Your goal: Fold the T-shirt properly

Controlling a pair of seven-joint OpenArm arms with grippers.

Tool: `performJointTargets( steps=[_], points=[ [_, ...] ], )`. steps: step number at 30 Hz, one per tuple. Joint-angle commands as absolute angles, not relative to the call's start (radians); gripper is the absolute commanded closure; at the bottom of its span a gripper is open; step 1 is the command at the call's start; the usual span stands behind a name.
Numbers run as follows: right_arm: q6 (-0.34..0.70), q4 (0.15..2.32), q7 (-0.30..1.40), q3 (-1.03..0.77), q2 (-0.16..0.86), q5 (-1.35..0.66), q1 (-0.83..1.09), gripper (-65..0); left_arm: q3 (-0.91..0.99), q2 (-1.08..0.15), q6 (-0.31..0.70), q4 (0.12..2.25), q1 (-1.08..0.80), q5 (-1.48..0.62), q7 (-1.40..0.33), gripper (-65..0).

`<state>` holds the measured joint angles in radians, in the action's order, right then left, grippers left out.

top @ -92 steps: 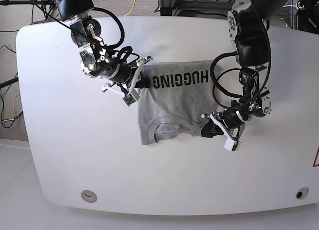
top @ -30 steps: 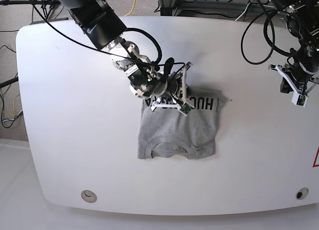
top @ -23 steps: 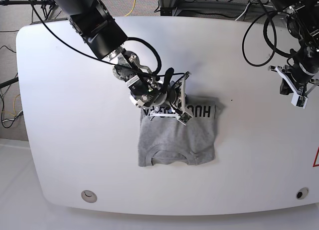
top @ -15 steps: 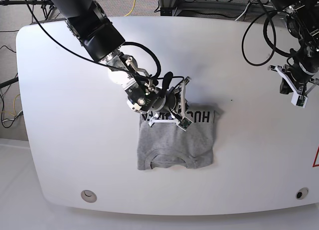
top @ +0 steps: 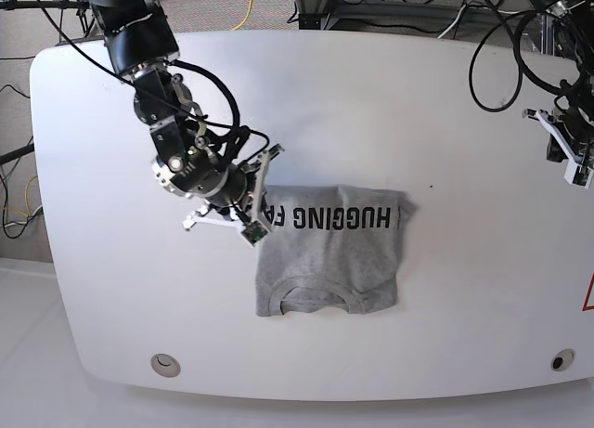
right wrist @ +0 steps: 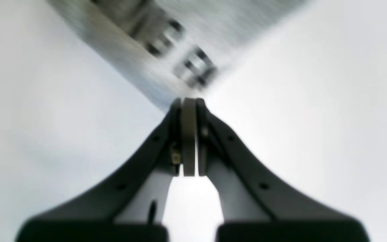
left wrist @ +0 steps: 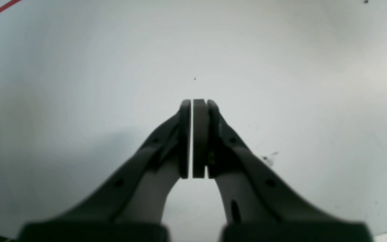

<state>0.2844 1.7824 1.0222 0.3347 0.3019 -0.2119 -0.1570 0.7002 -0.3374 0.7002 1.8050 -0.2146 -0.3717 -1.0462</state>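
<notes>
T-shirt [top: 334, 252] first: it lies near the middle of the white table [top: 390, 94], grey, folded into a rough rectangle, collar toward the near edge and black lettering along its far edge. Going left to right in the base view, the right gripper [top: 261, 202] sits at the shirt's upper-left corner, jaws pressed together; its wrist view shows blurred cloth right at the tips, though a pinch can't be confirmed. Well apart at the far right, the left gripper [top: 577, 157] hangs closed and empty over bare table.
</notes>
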Motion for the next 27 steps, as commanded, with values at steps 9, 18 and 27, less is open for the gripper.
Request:
performJointTargets(
  steps=[9, 18, 27],
  points=[
    [0.289, 1.900, 1.024, -0.039, 0.464, -0.082, 0.124, 0.0, 0.901, -0.357, 0.698, 1.825, -0.381, -0.366, -1.036, 0.0],
    [0.291, 1.937, 1.024, -0.430, 0.487, -0.013, 0.372, 0.0, 1.036, -0.305, 0.698, 1.825, -0.526, -0.364, -1.036, 0.0],
    [0.291, 1.916, 1.021, -0.670, 0.421, 0.133, 0.536, 0.0, 1.087, -0.211, 0.698, 1.824, -0.647, -0.363, -1.035, 0.0]
  ],
)
